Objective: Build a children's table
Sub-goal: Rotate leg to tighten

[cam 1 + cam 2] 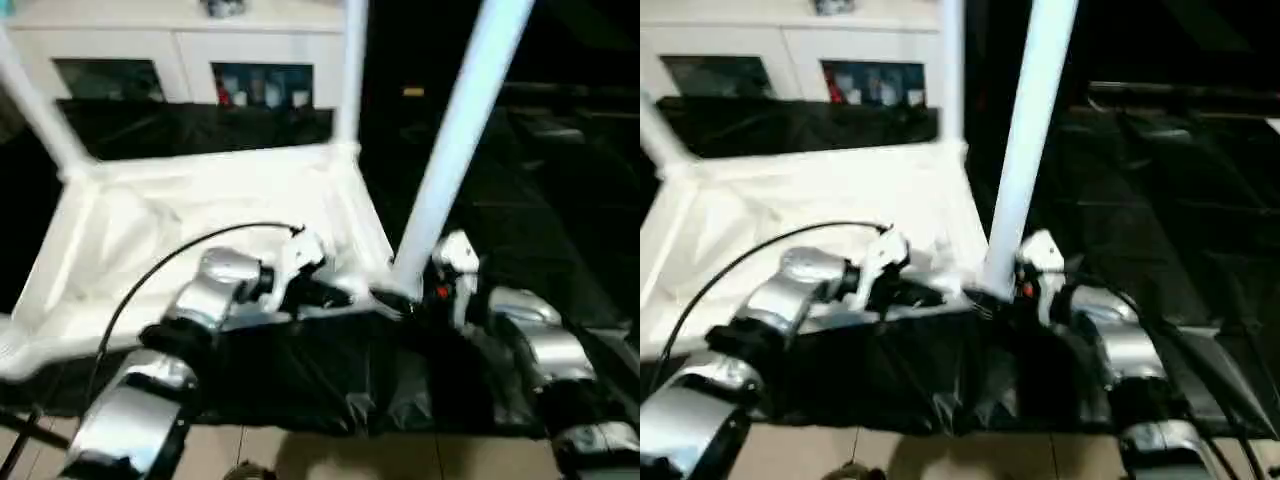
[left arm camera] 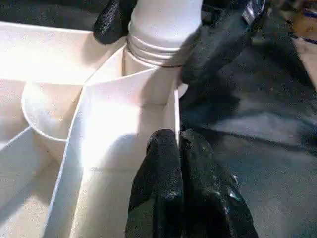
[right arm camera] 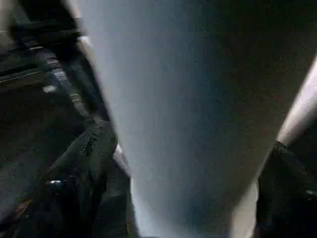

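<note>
Head views: the table top lies underside up on a black sheet in front of a white cabinet. Legs stand in its far corners, and a third leg rises tilted from the near right corner. The left gripper sits at the top's near edge by that corner; the right gripper is at the leg's base.

Left wrist view: the left fingers are pinched narrow on the top's thin rim; the leg's threaded end sits in the corner socket.

Right wrist view: the right fingers stand wide on either side of the leg, seemingly not clamping it.
</note>
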